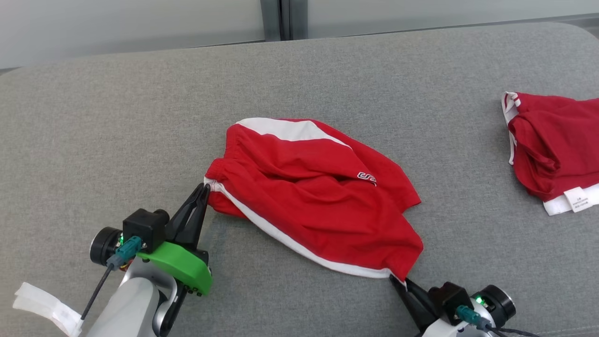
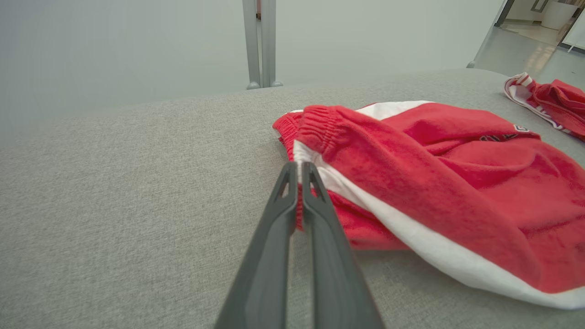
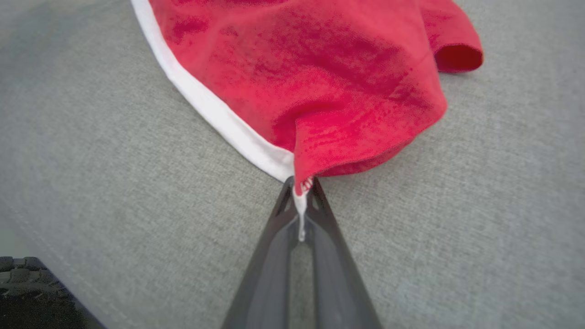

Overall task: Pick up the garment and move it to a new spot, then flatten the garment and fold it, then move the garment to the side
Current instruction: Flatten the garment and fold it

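On the grey cloth-covered desk (image 1: 117, 117) before me lies the garment (image 1: 318, 187), a pair of red shorts with white side stripes and a small logo (image 1: 367, 177) on the upper leg; it is rumpled and loosely spread, not flat, its elastic waistband (image 1: 229, 159) at one end and the leg hems at the other. At the waistband end of the garment, my left fingers (image 1: 204, 189) are pressed together on the corner where the white stripe (image 1: 281, 236) meets the elastic; the left wrist view shows red and white cloth pinched between the tips. At the opposite end of the garment, on the nearer hem corner where that stripe runs out, my right fingers (image 1: 398, 282) are closed on the cloth too; the right wrist view shows a little tongue of white and red fabric caught between them, with the hem rising in a peak from the pinch. Between the two grips the white stripe runs along the garment's near edge; most of the cloth rests on the desk. Well apart from the garment, beyond its hem end, lies a second red garment (image 1: 552, 145) with white trim and a white label (image 1: 578, 199).
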